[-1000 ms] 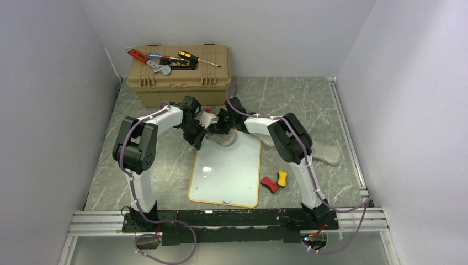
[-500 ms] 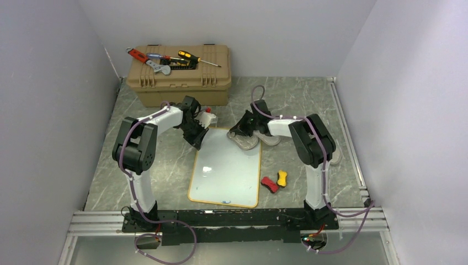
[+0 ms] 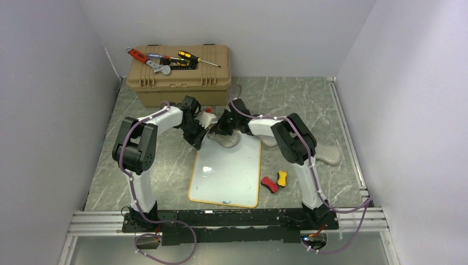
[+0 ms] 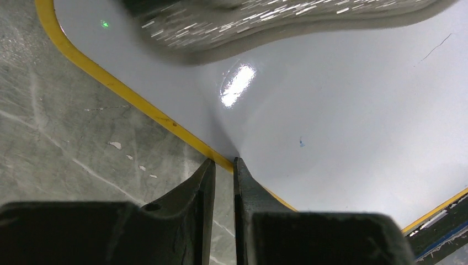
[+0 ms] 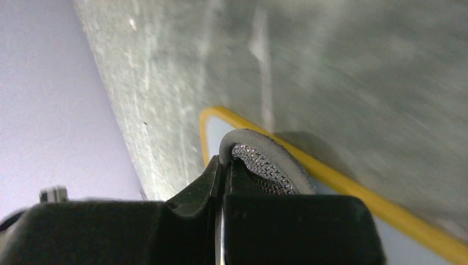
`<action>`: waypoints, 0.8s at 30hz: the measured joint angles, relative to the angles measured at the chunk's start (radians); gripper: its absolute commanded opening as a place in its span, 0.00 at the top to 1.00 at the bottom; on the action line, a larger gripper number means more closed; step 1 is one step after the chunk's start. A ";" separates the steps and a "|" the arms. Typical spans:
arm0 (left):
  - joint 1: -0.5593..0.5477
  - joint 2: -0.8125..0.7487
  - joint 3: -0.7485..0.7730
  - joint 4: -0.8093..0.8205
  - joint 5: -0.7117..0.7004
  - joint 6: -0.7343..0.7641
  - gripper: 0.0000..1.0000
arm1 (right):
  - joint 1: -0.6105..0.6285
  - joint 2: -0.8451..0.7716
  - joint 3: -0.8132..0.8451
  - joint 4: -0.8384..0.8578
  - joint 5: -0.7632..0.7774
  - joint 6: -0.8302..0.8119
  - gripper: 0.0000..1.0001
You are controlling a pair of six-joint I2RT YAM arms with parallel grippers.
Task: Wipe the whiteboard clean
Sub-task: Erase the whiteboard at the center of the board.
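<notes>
The whiteboard (image 3: pixel 229 171) lies flat mid-table, with a yellow-orange frame and a nearly bare white surface. A tiny blue speck (image 4: pixel 301 143) shows in the left wrist view, and a small blue mark (image 3: pixel 224 201) sits near the near edge. My left gripper (image 3: pixel 200 139) is at the board's far left corner, its jaws almost closed across the frame edge (image 4: pixel 223 163). My right gripper (image 3: pixel 223 131) is shut on a grey mesh-textured cloth (image 5: pixel 265 160). The cloth rests on the board's far edge and shows blurred in the left wrist view (image 4: pixel 265 22).
A tan toolbox (image 3: pixel 179 77) with screwdrivers and a wrench on its lid stands at the back. A white bottle with a red cap (image 3: pixel 207 116) is just behind the grippers. A red piece (image 3: pixel 269 184), a yellow piece (image 3: pixel 282 178) and a grey pad (image 3: pixel 326 153) lie right of the board.
My right gripper swung the cloth to the right along the board's far edge, then back left to the far left corner. The left arm and the board stayed put.
</notes>
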 measured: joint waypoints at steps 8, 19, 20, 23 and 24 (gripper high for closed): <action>0.000 -0.002 -0.001 0.000 0.001 0.006 0.88 | -0.201 -0.313 -0.424 -0.021 0.024 -0.062 1.00; 0.006 -0.004 0.000 0.006 0.008 0.008 0.92 | -0.170 -0.235 -0.279 -0.091 0.071 -0.057 1.00; 0.006 -0.004 0.000 0.006 0.008 0.008 0.92 | -0.136 -0.193 -0.221 -0.090 0.063 -0.052 1.00; 0.006 -0.003 0.002 0.004 0.008 0.008 0.94 | -0.039 -0.092 -0.084 -0.080 0.055 -0.045 1.00; 0.006 -0.003 0.002 0.004 0.008 0.008 0.94 | -0.016 -0.077 -0.066 -0.072 0.056 -0.045 1.00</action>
